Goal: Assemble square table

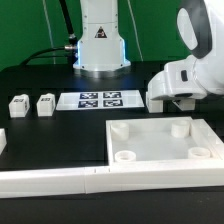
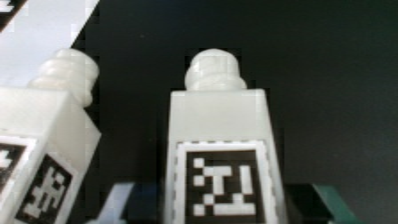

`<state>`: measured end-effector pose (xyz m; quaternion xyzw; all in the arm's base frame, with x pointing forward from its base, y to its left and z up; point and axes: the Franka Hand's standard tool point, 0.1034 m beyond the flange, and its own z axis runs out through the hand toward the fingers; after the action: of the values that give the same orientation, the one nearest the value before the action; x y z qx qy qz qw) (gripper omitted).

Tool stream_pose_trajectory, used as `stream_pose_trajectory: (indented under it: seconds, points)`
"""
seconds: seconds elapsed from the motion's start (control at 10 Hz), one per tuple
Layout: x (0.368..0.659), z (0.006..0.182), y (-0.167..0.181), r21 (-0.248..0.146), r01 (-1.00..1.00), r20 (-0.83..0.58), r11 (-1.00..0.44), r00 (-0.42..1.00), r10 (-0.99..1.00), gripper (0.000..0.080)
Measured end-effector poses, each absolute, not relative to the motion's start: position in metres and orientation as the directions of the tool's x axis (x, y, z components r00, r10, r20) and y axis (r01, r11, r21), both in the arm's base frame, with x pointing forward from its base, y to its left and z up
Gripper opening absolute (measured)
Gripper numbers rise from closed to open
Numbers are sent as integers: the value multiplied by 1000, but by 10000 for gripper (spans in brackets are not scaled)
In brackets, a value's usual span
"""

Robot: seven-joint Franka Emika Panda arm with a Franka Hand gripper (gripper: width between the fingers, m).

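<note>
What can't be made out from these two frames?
- Exterior view: the gripper hides its own fingers and anything under them.
- Wrist view: the frame edge crops the fingers; grip on the leg between them is unclear.
- Wrist view: the frame edge crops the other leg.
- Exterior view: the leftmost leg block tag is too small to read.

One tabletop point(image 1: 160, 142), one marker board point(image 1: 100, 99), two leg blocks point(image 1: 20, 103) in the wrist view.

The Franka Panda arm point(image 1: 200, 30) curves down at the exterior view's right, away from its base point(image 1: 100, 42), its white wrist point(image 1: 180, 80) held low. The gripper point(image 1: 178, 104) points downward, its dark fingers point(image 2: 125, 203) partly closed.
</note>
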<state>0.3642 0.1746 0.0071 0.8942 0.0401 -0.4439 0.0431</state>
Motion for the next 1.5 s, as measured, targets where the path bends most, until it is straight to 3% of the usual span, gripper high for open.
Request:
stream_pose_trajectory:
  seconds: [0.5,0.8,1.0,1.4,1.5]
  points:
    - [368,11,173,30,120,-799,-992,600,48,287]
    - [418,80,154,-20,141,-742,-990,661,109,288]
    - [430,114,142,-1,135,-687,-991,720,99,288]
    - [431,110,147,-4,130,-477,-991,871,116,290]
    - [448,120,142,-29,147,-420,-989,896,146,290]
